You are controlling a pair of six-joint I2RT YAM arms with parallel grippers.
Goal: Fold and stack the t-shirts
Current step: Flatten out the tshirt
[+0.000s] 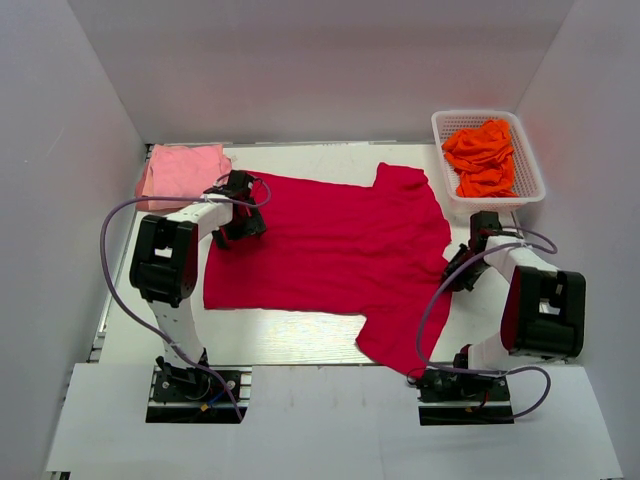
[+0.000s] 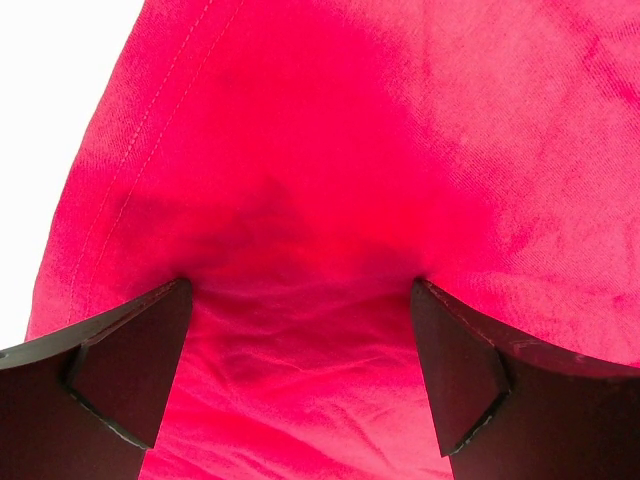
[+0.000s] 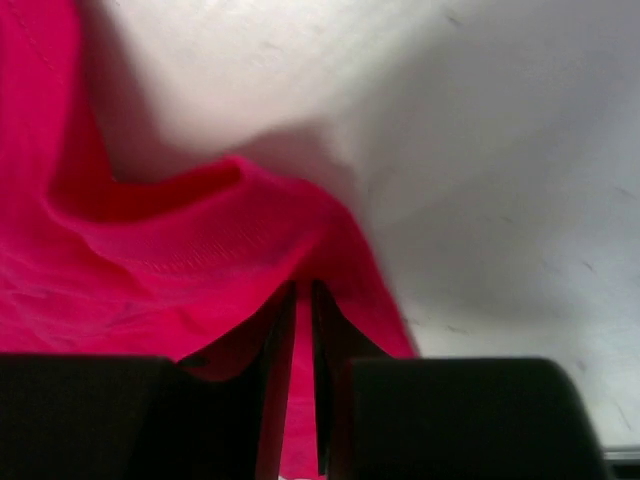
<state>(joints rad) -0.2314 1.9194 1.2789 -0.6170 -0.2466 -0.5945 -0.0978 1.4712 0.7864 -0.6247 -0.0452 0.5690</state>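
Table [image 1: 300, 338] white, arms bolted at near edge. Red shirt [image 1: 330, 245] spread flat across middle of table, hem end left, sleeves at right end. One sleeve reaches the near edge between the arm bases, the other points far toward the basket.

Right gripper [image 1: 458, 275] low at the red shirt's right edge, just above the near sleeve. Wrist view: right gripper [image 3: 303, 292] nearly closed, jaws pinching a strip of red cloth. A fold of the red shirt [image 3: 150, 260] bunches up just beyond the tips, bare table to the right of it.

Left gripper [image 1: 243, 230] over the far-left part of the red shirt, near the hem corner. Wrist view: left gripper [image 2: 300, 290] spread wide, holding nothing, both tips down at the cloth with the red shirt [image 2: 330, 150] filling the gap. Cannot tell if the tips press or only touch. Stitched hem runs along the left of that view, white table past it.

Pink shirt [image 1: 185, 170] folded at far-left corner, just beyond the left gripper, apart from the red shirt.

Basket [image 1: 530, 178] white, far right, orange shirts [image 1: 482, 155] heaped loose inside.
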